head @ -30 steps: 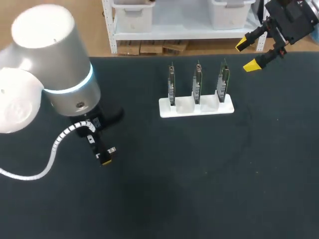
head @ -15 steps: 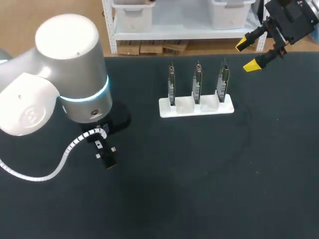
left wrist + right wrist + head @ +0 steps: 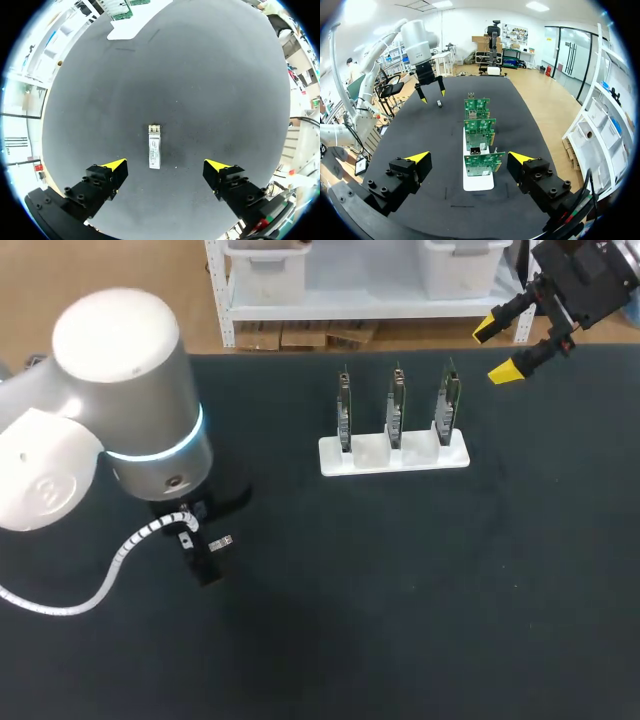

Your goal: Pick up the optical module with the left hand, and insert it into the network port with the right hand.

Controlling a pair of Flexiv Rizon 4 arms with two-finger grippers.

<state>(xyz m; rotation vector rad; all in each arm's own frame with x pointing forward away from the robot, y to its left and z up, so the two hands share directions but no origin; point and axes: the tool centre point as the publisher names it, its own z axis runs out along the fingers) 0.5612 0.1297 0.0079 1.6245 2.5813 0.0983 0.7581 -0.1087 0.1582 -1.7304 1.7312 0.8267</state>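
Found the small silver oblong optical module (image 3: 154, 152) flat on the black table (image 3: 420, 600), eight o'clock of the white card rack (image 3: 394, 456), between the fingers of the wide-open left gripper (image 3: 166, 165), with the right gripper (image 3: 495, 351) equally agape, empty.

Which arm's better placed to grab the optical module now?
Left. The left gripper hangs open over the optical module, which lies flat just ahead of it. The right gripper sits open at the far edge of the table, past the card rack.

Matt table (image 3: 400, 590), shiny metal optical module (image 3: 154, 152) & smooth plastic rack (image 3: 365, 454).
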